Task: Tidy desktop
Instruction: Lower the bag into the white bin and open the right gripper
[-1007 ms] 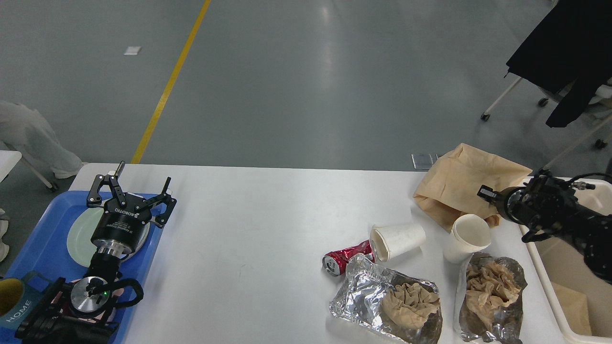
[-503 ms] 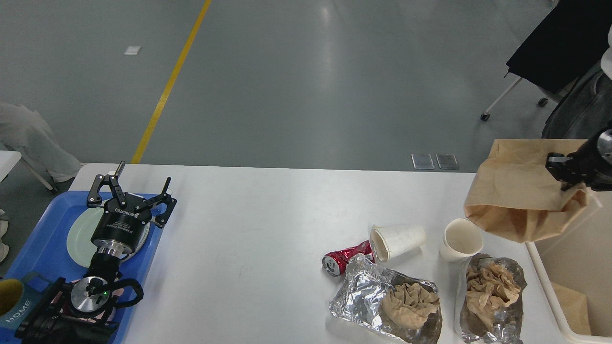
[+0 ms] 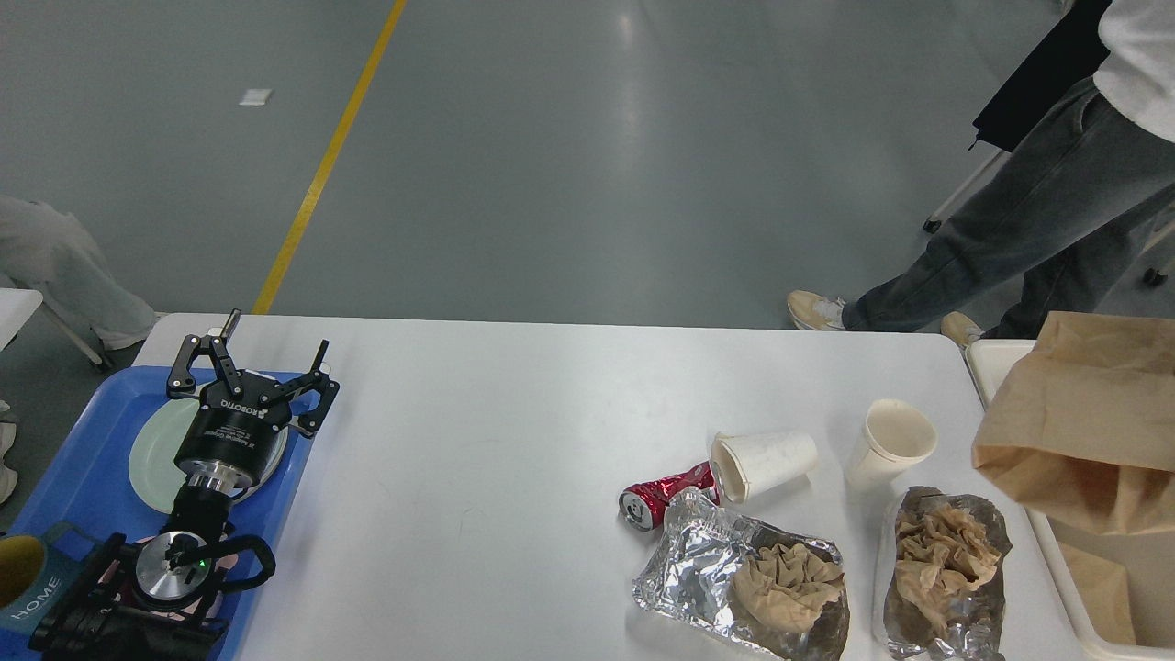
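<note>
Desktop (image 3: 514, 413) — brown paper bag (image 3: 1083, 422) now lifted over bin (image 3: 1056, 560).

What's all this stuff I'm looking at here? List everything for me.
white rectangular desktop: one, fills the lower view
blue plastic tray: one, left end
pale green round plate: one, on the tray
"HOME" mug: one, teal, tray's near corner
white paper cups: two; one lying on its side, one upright
crushed red can: one, beside the lying cup
foil wrappers with crumpled brown paper: two, near right
brown paper bag: one, over the bin
cream plastic bin: one, right edge
passer-by's legs: jeans, beyond the table
left gripper: black, open, above the tray
right gripper: out of view
</note>
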